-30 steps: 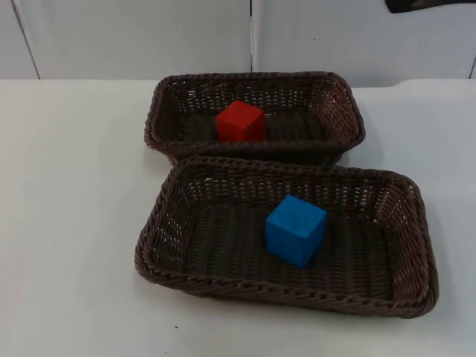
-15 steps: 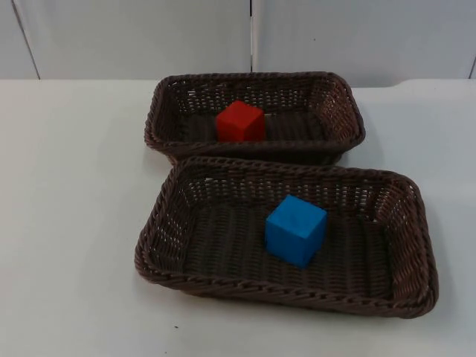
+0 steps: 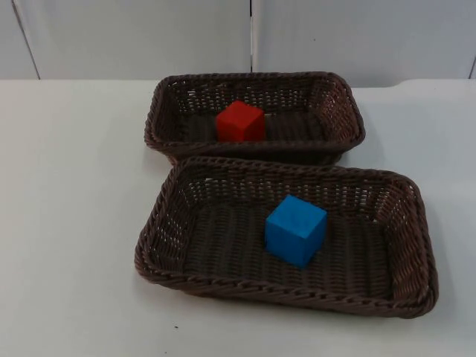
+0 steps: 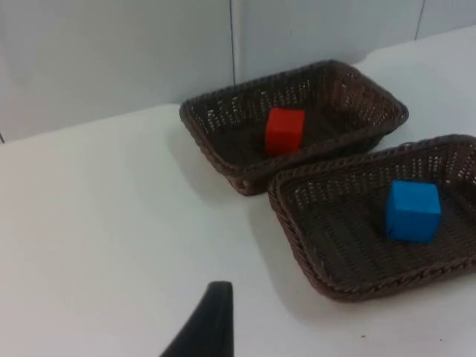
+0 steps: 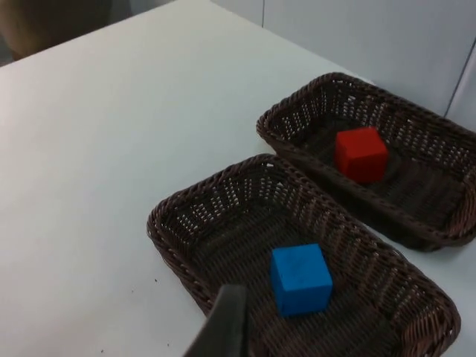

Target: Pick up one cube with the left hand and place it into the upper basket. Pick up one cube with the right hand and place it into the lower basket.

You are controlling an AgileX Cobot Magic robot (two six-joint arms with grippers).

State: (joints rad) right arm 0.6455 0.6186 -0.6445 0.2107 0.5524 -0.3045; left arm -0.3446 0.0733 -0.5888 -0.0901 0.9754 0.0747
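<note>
On the white surface [image 3: 74, 223] in the top view, I see the red cube [image 3: 240, 121] in the upper basket [image 3: 160, 100] and the blue cube [image 3: 295, 230] in the lower basket [image 3: 149, 245]; little can go wrong unless an arm swings back and knocks a rim. The left wrist view adds the left gripper [image 4: 204, 327], well apart from both baskets; I cannot tell its finger spread. The right wrist view adds the right gripper [image 5: 223, 323], well back from the lower basket, spread equally unclear.

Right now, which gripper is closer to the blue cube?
Right. The right gripper hangs high up and well back from the lower basket, but nearer to the blue cube; the left gripper waits over the white table, farther off.
</note>
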